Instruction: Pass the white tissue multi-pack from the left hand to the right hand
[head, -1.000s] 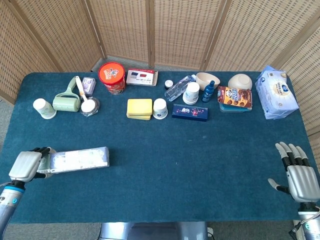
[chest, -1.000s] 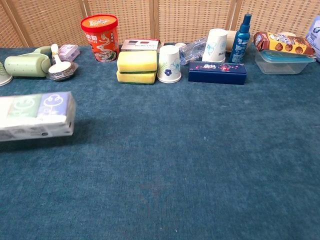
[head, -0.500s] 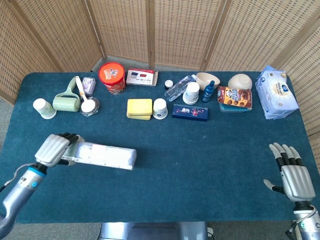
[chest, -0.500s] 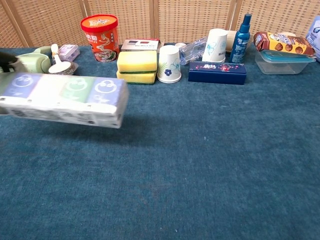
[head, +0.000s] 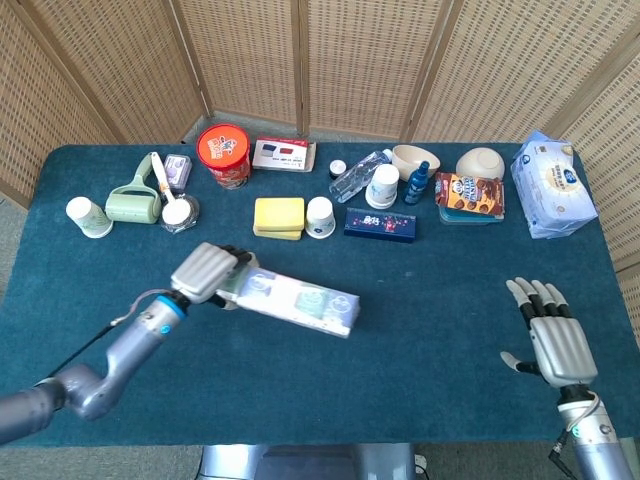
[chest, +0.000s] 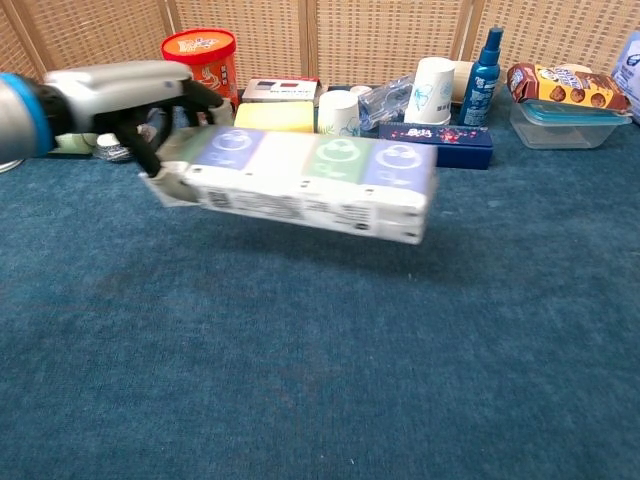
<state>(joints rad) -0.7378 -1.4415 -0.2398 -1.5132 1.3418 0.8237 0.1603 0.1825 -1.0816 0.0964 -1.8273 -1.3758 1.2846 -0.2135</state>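
Tissue multi-pack (head: 298, 300) is gripped at one end by the left robot hand (head: 207, 273), held clear of the bench (head: 430, 290), free end pointing toward the right robot hand (head: 552, 338). Right robot hand is empty, fingers spread, well apart from the pack. Pack should be kept level and carried across; release is best delayed until the free end is firmly gripped.

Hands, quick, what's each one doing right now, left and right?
Left hand: holding one end of the tissue pack, lifted off the table.
Right hand: open, fingers spread, holding nothing.
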